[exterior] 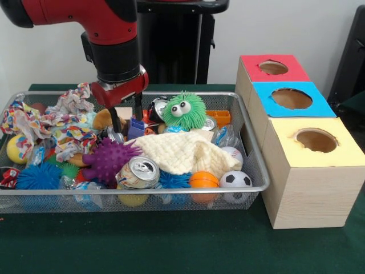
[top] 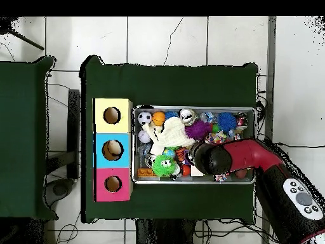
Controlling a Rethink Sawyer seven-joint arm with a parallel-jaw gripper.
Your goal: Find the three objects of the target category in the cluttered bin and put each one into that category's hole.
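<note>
Bin (exterior: 251, 188): silver wire mesh. Boxes (exterior: 302, 197): pale matt wood. Cream cloth (exterior: 182, 154): knitted. Can (exterior: 138, 172): shiny metal. Table (exterior: 171, 245): green felt-like.

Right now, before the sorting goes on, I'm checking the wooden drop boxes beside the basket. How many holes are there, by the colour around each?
Red hole: 1
Blue hole: 1
Yellow hole: 1
Total: 3
</note>
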